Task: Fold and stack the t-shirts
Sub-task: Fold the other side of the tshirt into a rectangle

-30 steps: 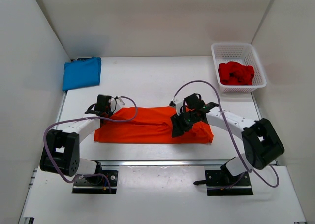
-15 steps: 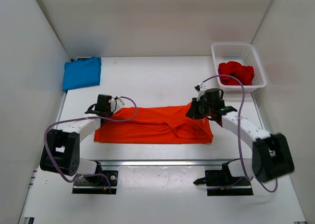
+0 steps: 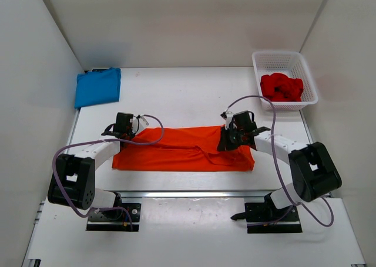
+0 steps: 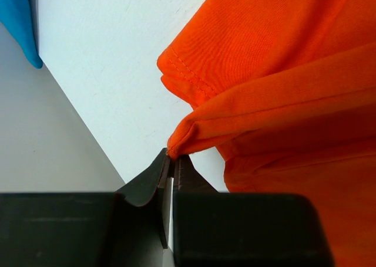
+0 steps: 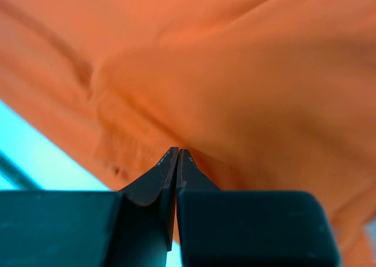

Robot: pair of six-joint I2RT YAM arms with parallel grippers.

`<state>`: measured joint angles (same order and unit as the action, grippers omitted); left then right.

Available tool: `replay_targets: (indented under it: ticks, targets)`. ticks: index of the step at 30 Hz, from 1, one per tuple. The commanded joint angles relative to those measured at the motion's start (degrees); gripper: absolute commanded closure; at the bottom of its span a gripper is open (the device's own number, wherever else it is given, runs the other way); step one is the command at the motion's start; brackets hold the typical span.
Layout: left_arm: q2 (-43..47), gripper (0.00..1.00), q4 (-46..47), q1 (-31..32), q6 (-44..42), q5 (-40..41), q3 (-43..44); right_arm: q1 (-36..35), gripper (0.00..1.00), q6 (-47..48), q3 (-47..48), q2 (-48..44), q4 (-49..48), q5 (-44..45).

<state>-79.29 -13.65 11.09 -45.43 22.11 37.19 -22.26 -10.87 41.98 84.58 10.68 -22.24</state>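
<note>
The orange t-shirt [image 3: 176,152] lies folded into a long band across the table's middle. My left gripper [image 3: 124,132] is at its far left corner, shut on a pinch of the hem, which shows in the left wrist view [image 4: 172,157] with the orange cloth [image 4: 282,56] beyond. My right gripper [image 3: 225,142] is over the band's right part, jaws shut, tips [image 5: 177,151] against the orange cloth [image 5: 235,56] with nothing seen between them. The blue t-shirt [image 3: 98,86] lies folded at the far left. The red t-shirt [image 3: 282,87] is bunched in the basket.
The white lattice basket [image 3: 284,54] stands at the far right corner. White walls enclose the table on the left, back and right. The blue shirt's edge [image 4: 17,20] shows in the left wrist view. Purple cables loop over both arms.
My right gripper left the shirt's mid-right fold, swung toward the far right, then came back down onto the right part. The cloth there lies flatter. The left gripper has not moved.
</note>
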Motion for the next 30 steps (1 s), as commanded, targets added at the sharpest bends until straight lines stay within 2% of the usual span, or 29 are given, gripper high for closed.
replay_targets:
  ticks: [1, 6, 11, 13, 15, 18, 22, 26, 30]
  targets:
    - [0.0, 0.93, 0.7, 0.2, 0.3, 0.7, 0.5, -2.6, 1.0, 4.5, -2.6, -3.1, 2.8, -1.8]
    - [-0.1, 0.93, 1.1, -0.1, 0.2, 1.1, 0.8, -2.8, 1.0, 4.6, -4.6, -5.9, 5.2, -0.9]
    - [0.0, 0.93, 1.2, 0.2, -0.4, 1.1, 0.4, -2.9, 1.0, 4.0, -4.5, -14.2, 8.2, 1.1]
    - [-0.2, 0.93, 1.3, 0.2, -0.1, 1.5, 0.7, -1.0, 1.0, 0.7, -4.5, -17.4, 9.3, 1.8]
    - [0.1, 0.93, 1.0, 0.2, 0.0, 1.4, 0.9, 4.2, 0.94, -3.8, -6.2, -23.0, 9.0, 1.6]
    - [-0.3, 0.94, 1.3, 0.2, 0.4, 1.4, 0.7, 11.3, 0.82, -11.2, -9.3, -26.7, 8.9, 0.5]
    - [-0.4, 0.94, 0.9, 0.0, 0.3, 1.2, 1.0, 14.0, 0.71, -16.4, -9.4, -22.2, 12.6, -0.6]
    - [-0.3, 0.94, 0.8, 0.2, 0.4, 1.2, 1.1, 12.3, 0.68, -17.5, -7.1, -15.9, 15.3, -0.6]
    - [0.0, 0.94, 1.0, 0.2, 0.5, 1.1, 0.6, 12.2, 0.69, -18.2, -6.2, -14.6, 18.0, 1.2]
